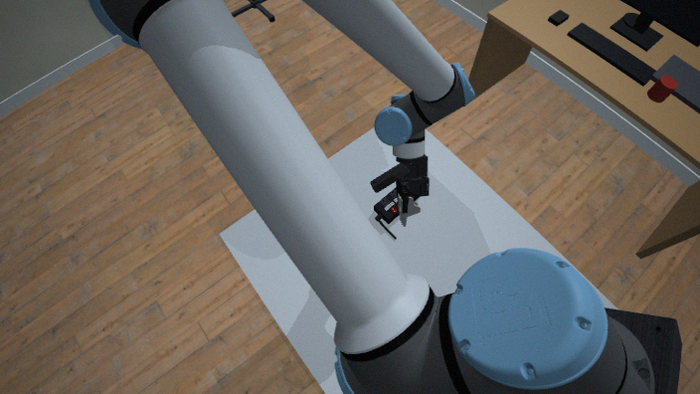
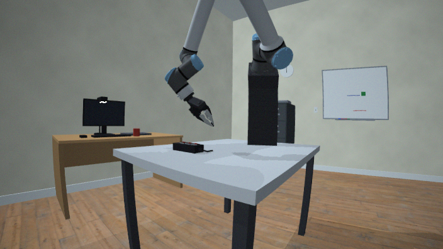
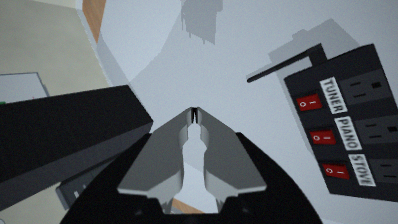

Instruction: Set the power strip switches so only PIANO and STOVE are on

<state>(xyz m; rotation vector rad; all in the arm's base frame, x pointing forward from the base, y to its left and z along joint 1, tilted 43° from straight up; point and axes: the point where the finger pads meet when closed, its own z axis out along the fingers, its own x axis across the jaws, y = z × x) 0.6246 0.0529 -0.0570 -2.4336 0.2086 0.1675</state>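
A black power strip (image 3: 342, 122) lies face up on the white table, at the right of the wrist view. It has three red rocker switches labelled TUNER (image 3: 308, 102), PIANO (image 3: 322, 136) and STOVE (image 3: 335, 171), each beside a socket. A short black cord stub (image 3: 282, 64) sticks out at its TUNER end. The strip also shows in the exterior view (image 2: 188, 146) and partly behind the gripper in the top view (image 1: 387, 208). My gripper (image 3: 194, 108) (image 2: 211, 122) is shut and empty. It hangs well above the table, with its tips to the left of the strip in the wrist view.
The robot's black pedestal (image 2: 262, 105) stands at the table's far corner. A wooden desk (image 2: 110, 144) with a monitor, keyboard and red cup stands beyond the table. A whiteboard (image 2: 355, 93) hangs on the right wall.
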